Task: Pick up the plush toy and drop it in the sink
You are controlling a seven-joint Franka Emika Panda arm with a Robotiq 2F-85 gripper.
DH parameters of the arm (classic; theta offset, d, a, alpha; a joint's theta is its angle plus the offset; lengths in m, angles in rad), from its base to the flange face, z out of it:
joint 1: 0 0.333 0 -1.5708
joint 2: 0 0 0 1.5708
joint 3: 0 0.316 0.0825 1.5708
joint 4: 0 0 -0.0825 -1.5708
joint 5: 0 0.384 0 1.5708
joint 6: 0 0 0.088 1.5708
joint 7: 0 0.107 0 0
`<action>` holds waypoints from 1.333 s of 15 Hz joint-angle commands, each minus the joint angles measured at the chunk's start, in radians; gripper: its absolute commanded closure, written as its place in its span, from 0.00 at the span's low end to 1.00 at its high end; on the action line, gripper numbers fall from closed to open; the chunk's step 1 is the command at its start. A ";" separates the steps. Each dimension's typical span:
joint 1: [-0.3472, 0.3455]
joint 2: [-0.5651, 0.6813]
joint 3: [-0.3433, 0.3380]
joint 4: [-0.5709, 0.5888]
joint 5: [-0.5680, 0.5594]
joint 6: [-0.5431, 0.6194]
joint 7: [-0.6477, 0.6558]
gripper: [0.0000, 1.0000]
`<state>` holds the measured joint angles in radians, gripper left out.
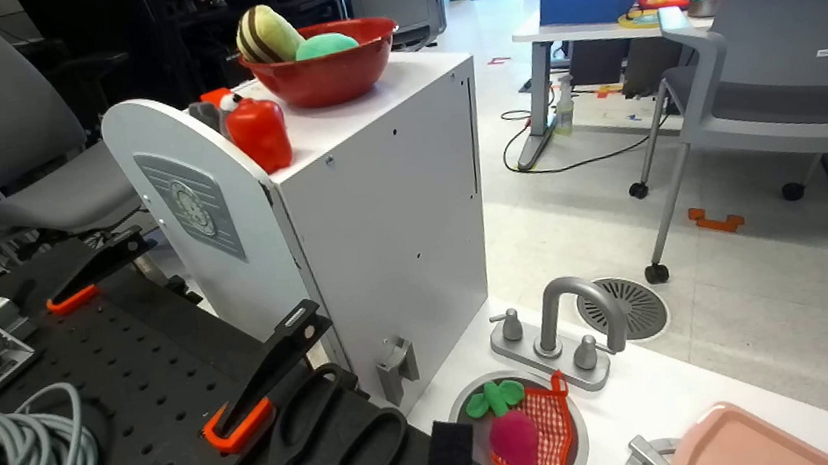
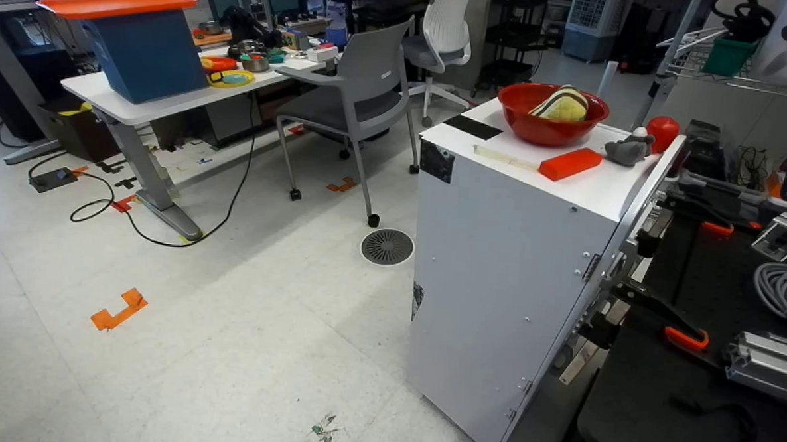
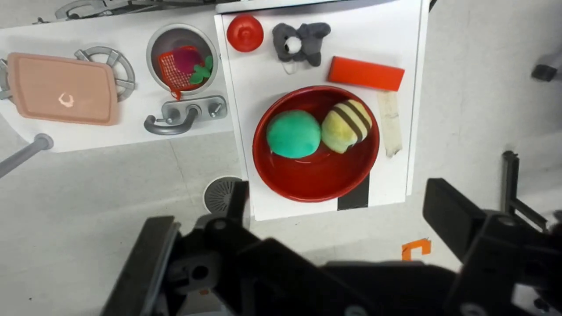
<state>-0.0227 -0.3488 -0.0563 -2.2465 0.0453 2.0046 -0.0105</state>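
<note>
The plush toy, pale yellow with dark stripes, lies in a large red bowl and shows in both exterior views (image 1: 270,37) (image 2: 562,107) and in the wrist view (image 3: 347,126). It rests beside a round green plush (image 3: 293,134) in the red bowl (image 3: 307,186). The sink (image 3: 174,37) is a small round grey basin with a metal faucet (image 3: 171,128); an exterior view shows it too (image 1: 578,441). A red checked cloth and a magenta toy with green leaves lie in it. My gripper (image 3: 336,182) is open and empty, high above the bowl; neither exterior view shows it.
The bowl stands on a tall white cabinet (image 1: 388,212) above the sink counter. A grey plush (image 3: 300,43), a red pepper (image 3: 245,33) and a red block (image 3: 366,73) lie near the bowl. A pink tray (image 3: 63,87) lies on the counter by the sink.
</note>
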 commanded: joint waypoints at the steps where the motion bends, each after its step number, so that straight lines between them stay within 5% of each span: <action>1: -0.022 0.061 0.005 0.069 -0.006 -0.002 0.051 0.00; 13: -0.016 0.054 -0.012 0.043 0.025 -0.003 -0.015 0.00; 20: 0.008 0.226 0.013 0.155 -0.005 -0.048 -0.102 0.00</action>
<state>-0.0281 -0.2207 -0.0531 -2.1700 0.0498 1.9973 -0.0740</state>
